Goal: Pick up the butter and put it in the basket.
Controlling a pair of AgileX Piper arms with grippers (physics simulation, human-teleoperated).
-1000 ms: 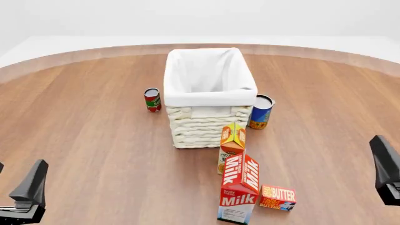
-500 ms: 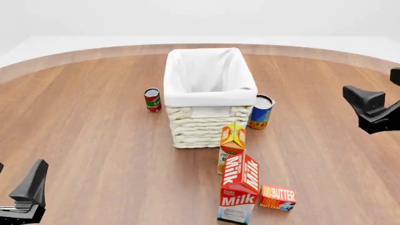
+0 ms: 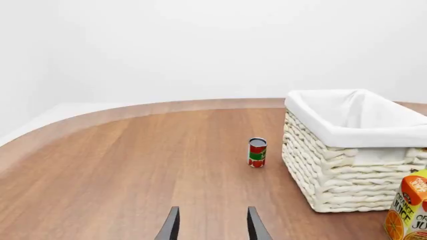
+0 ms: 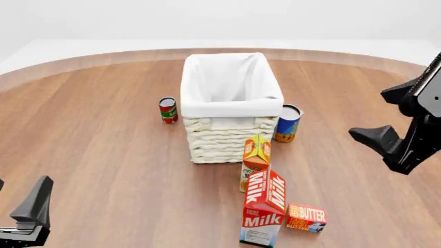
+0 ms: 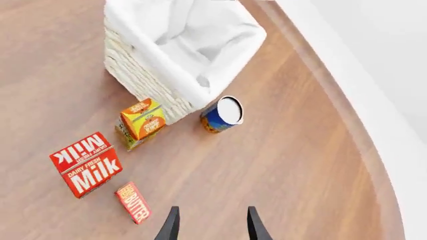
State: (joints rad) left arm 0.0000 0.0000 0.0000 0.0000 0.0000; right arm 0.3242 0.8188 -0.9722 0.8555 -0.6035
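Brown wood-plank round tabletop [image 4: 103,155], plain white backdrop. Large cream-white woven wicker basket with white cloth liner [image 4: 231,103] sits centre frame in the front view. Small flat red-orange "BUTTER" box [image 4: 306,217] lies flat on the tabletop at lower right of centre, just beside the tall red-and-white "Milk" carton [image 4: 265,206], well apart from the basket. Orange juice carton with gabled top [image 4: 255,160] stands between milk carton and basket; whether it touches the milk carton can't be told. Small red-green can [image 4: 168,109] left of the basket, blue can with white top [image 4: 287,123] at its right front corner, partly hidden by the liner rim.

Left gripper [image 4: 28,214]: bottom-left corner, cut off by the frame edge; left wrist view shows jaws apart, nothing between them. Right gripper [image 4: 386,142]: dark, at right edge, raised above the tabletop, partly cropped; right wrist view shows only the finger tips [image 5: 171,225], jaws parted and empty, butter near them at lower left of that frame.
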